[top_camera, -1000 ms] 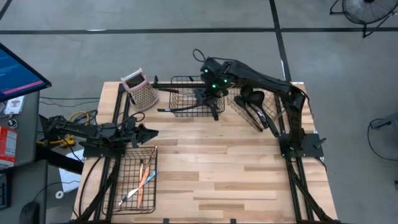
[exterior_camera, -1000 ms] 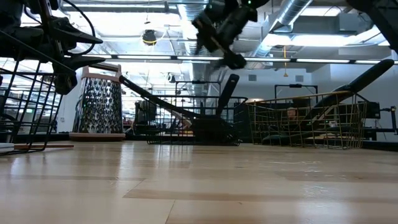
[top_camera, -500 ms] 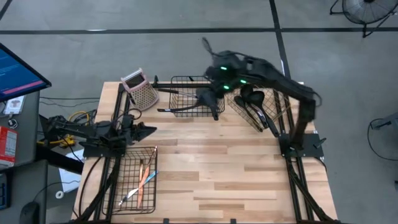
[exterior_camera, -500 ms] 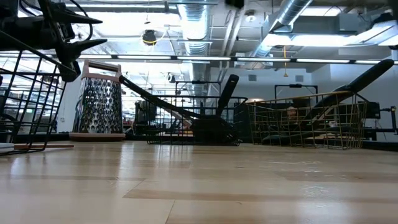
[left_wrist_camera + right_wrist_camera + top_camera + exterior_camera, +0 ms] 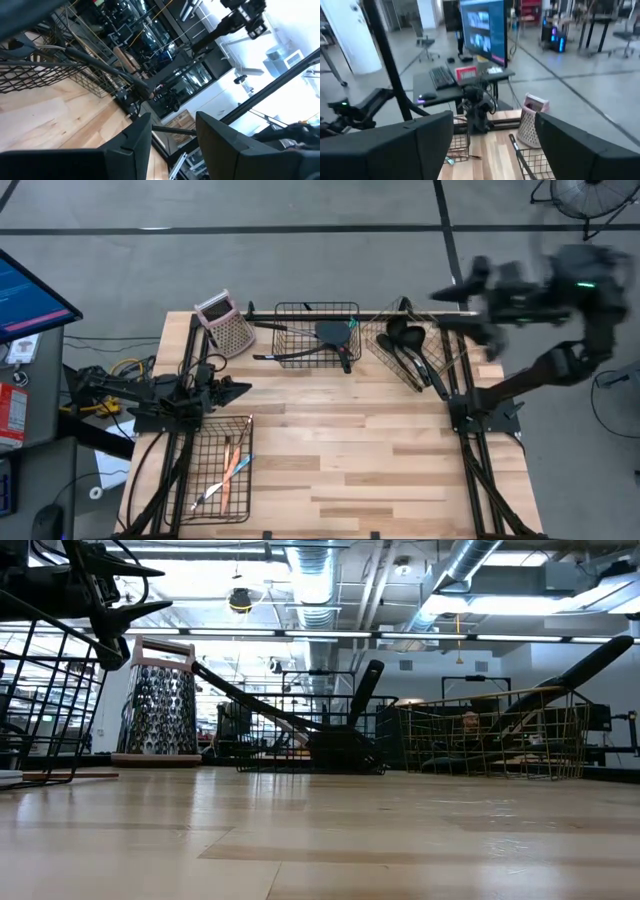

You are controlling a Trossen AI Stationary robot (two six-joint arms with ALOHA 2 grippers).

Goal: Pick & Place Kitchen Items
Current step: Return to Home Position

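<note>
Zero in hand, hanging the right gripper [image 5: 450, 308] spread and empty high off the table's [image 5: 350, 450] right side with the ladles [image 5: 405, 340] and black spatula [image 5: 335, 333] basketed to its left, parking the left gripper [image 5: 245, 392], also spread, beside the small tools' [image 5: 230, 468] basket [image 5: 205, 442]

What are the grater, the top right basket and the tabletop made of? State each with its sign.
Grater: likely steel, shiny perforated faces; pink trim, probably plastic.
Top right basket: thin metal wire, gold-toned finish.
Tabletop: light wood planks, visible grain and joints, satin sheen.
</note>
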